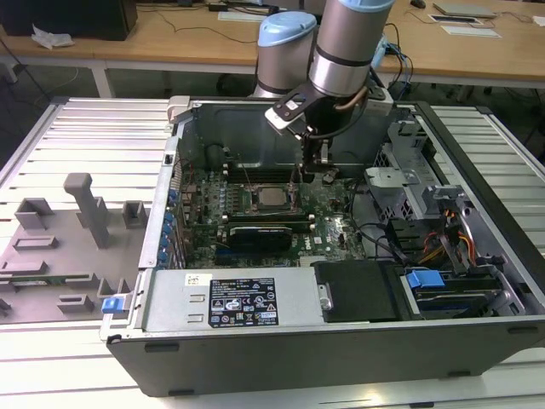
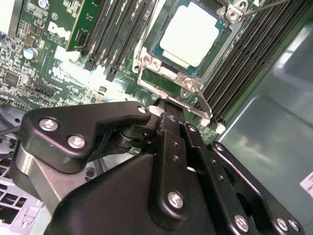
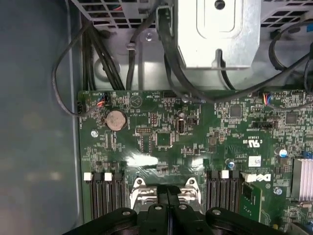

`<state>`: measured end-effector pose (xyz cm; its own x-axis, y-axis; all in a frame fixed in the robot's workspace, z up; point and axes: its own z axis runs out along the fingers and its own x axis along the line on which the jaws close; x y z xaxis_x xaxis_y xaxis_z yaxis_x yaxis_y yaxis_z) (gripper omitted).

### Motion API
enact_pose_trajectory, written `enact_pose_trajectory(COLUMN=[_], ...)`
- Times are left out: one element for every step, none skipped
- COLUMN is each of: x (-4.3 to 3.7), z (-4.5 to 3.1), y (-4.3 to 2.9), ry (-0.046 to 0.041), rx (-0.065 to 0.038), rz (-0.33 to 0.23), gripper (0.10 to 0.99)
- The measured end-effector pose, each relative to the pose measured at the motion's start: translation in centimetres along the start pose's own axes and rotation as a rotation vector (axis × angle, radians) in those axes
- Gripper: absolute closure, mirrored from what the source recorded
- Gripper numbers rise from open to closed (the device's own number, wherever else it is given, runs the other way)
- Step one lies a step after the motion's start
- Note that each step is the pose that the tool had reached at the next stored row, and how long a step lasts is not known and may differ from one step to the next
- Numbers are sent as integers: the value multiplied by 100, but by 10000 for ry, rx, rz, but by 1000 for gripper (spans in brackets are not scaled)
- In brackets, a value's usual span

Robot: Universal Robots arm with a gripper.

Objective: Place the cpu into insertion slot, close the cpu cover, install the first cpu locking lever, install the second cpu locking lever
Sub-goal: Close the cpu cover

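Exterior view first: the open computer case [image 1: 255, 128] lies on its side on the slatted metal table [image 1: 94, 128] so that the green board [image 1: 332, 213] faces up at me. My claw [image 1: 322, 175] hangs straight down into it, with the cpu [image 1: 272, 198] close by at about eight o'clock from the tip. In the second wrist view the cpu [image 2: 190, 34] lies flat in its socket, a pale, matte, silvery square with softened corners. The cpu cover [image 2: 191, 84] — thin stamped metal, brownish-silver, with one large square window — appears lowered around it, so the chip's top shows through. I judge the chip seated and the cover down, though I cannot tell whether it is clamped. A thin wire locking lever [image 2: 205, 106] runs along the cover's edge just beside my claw [image 2: 164, 104]; I cannot say whether they touch. In the first wrist view my black fingers [image 3: 163, 198] are pressed together with only a seam between them and nothing visible in their hold. I judge that this makes a narrow blunt tip, better for pushing a springy rod than for pinching it. Long black memory slots [image 2: 244, 63] flank the socket, ribbed and glossy, and a round coin cell [image 3: 116, 119] sits flat on the board — both well apart from my tip.
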<state>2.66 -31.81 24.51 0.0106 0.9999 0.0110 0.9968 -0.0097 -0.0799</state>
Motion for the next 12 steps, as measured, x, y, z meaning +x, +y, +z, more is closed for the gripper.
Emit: enact_pose_trajectory(x=[2,2,4,5,4,4,5,5,5,5,5,3], z=[3,4,6,8,10,11,12,12,15,20,36,57], y=[-26,-41,-57,-78,-90,-103,-105,-106,-111,-126,-182,-286], ry=[1,1,2,2,1,2,3,2,2,7,9,8], rx=[-28,-47,-65,-89,-101,-114,-115,-118,-268,-567,-868,-882], rz=[0,-1,-2,-1,-1,-1,-2,-3,-4,-13,-25,-25], gripper=[980,980,980,980,980,980,980,980,980,980,980,980])
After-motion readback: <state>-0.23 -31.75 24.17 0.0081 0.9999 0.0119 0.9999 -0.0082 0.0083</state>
